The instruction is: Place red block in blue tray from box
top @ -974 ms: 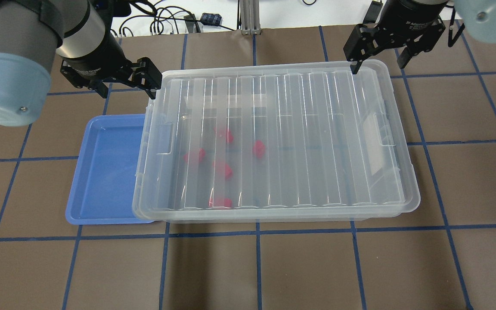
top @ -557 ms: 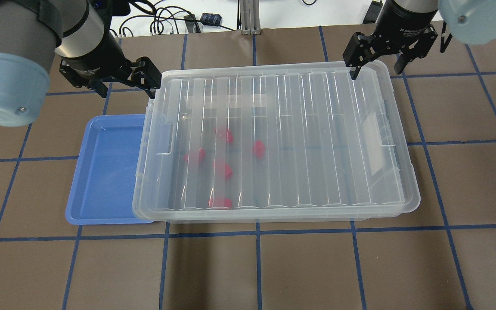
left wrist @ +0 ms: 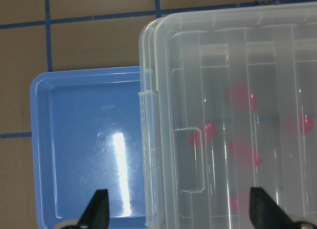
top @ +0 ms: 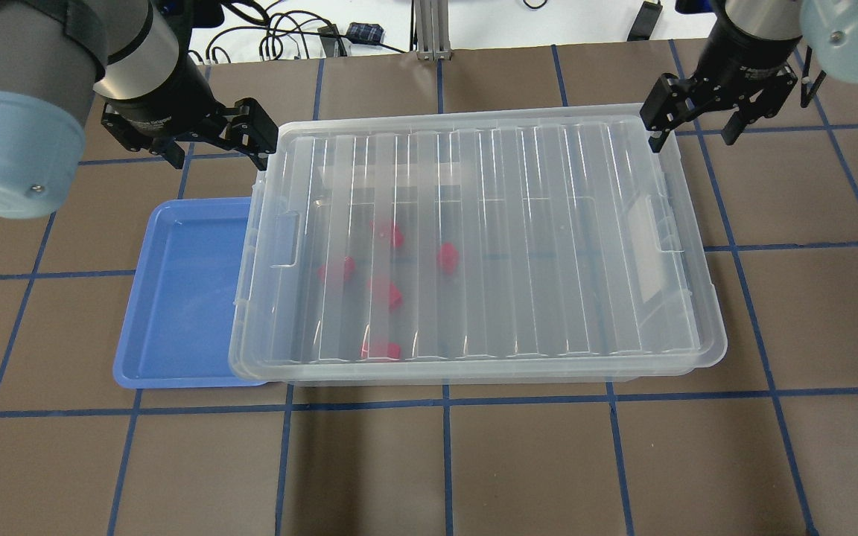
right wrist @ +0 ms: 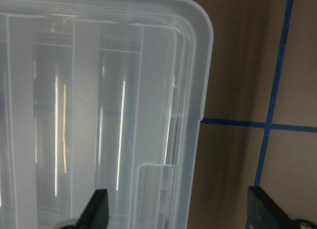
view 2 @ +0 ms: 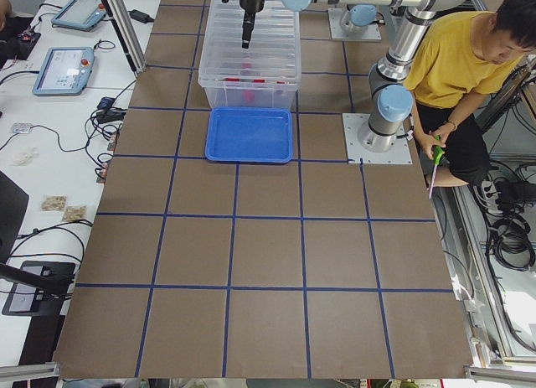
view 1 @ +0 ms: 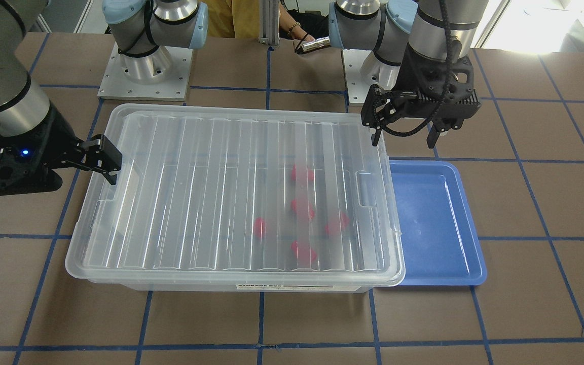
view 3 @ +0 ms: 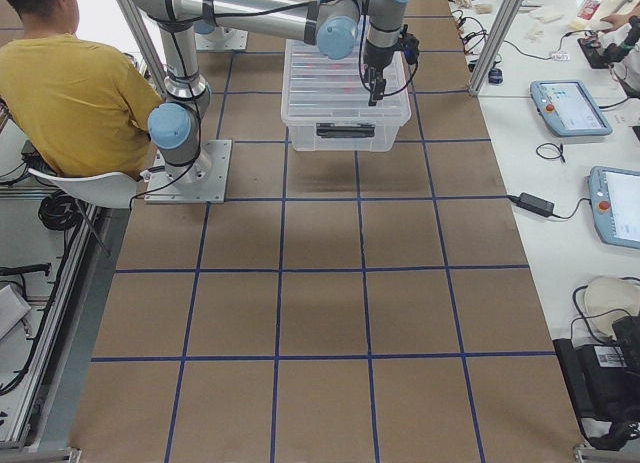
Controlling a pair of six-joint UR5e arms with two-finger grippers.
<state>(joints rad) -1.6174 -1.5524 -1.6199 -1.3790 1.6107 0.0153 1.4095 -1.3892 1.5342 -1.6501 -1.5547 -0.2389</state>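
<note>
Box [view 1: 221, 192] lidded | front label [view 1: 292, 287] (print unreadable) | left pincer [view 1: 403, 141], right pincer [top: 692, 141] spread wide, empty

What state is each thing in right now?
Large clear ribbed-lid plastic storage box, shut.
Small glossy red plastic blocks, five, all inside the shut box.
Shallow blue plastic tray, empty.
Left claw, open, holding nothing.
Right claw, open, holding nothing.
</note>
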